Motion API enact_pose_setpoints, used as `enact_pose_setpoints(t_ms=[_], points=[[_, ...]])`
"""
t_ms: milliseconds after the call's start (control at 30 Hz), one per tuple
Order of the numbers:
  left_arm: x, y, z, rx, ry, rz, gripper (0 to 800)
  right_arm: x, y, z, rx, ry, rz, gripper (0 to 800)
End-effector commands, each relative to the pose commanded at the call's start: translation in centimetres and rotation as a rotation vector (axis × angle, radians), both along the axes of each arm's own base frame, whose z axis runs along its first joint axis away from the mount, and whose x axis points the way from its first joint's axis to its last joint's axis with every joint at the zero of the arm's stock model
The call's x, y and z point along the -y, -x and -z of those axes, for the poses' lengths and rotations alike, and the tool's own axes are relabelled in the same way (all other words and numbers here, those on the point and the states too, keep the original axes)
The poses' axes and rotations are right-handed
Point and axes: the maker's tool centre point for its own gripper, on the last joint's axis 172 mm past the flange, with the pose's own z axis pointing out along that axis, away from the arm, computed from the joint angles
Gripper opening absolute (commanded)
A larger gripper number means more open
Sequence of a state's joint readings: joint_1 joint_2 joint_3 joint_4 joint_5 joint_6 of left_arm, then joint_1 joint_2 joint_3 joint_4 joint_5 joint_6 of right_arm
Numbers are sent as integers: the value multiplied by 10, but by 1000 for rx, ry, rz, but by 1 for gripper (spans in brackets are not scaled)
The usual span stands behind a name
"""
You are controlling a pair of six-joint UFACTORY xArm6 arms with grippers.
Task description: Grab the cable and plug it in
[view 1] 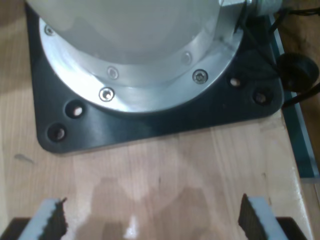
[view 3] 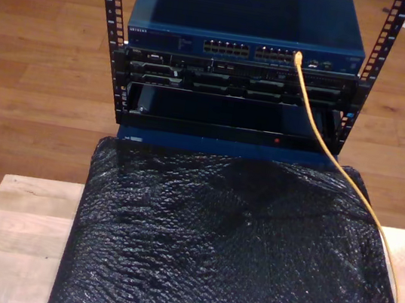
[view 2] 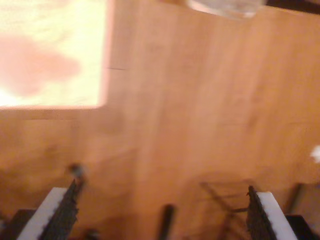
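Note:
The yellow-orange cable [view 3: 319, 135] runs from a port on the blue switch [view 3: 245, 21], where its tip [view 3: 298, 57] sits in the row of ports. From there it drops across the rack front and over the black sheet toward the exterior view's right edge. My first gripper [view 1: 152, 220] is open, with bare wood between its fingers, and faces a silver arm base [view 1: 135, 55] on a black plate. My second gripper [view 2: 161, 215] is also open over blurred wood, holding nothing.
A black rack [view 3: 233, 99] under the switch holds more units and an empty bay. A black bubble-wrap sheet [view 3: 225, 254] covers most of the wooden table [view 3: 19, 231]. A dark round knob [view 1: 297, 70] and thin black wires lie beside the base plate [view 1: 150, 122].

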State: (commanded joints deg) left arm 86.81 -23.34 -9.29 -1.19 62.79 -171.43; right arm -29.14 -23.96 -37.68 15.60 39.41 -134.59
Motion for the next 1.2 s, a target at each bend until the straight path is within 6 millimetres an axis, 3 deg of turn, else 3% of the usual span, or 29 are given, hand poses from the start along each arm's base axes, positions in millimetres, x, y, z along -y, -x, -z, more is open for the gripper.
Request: enact_pose_setpoints(t_ms=[233,433,767,1067,1200], points=[[0,0,0,0,0,0,800,20,79,15,-154,-106,34,798],[0,0,0,0,0,0,800,23,145,32,-233,-170,-10,798],[0,0,0,0,0,0,800,34,250,68,-302,-120,-64,798],[0,0,0,0,0,0,800,25,314,101,-385,-151,-84,798],[0,0,0,0,0,0,800,15,331,115,-403,-177,-98,798]])
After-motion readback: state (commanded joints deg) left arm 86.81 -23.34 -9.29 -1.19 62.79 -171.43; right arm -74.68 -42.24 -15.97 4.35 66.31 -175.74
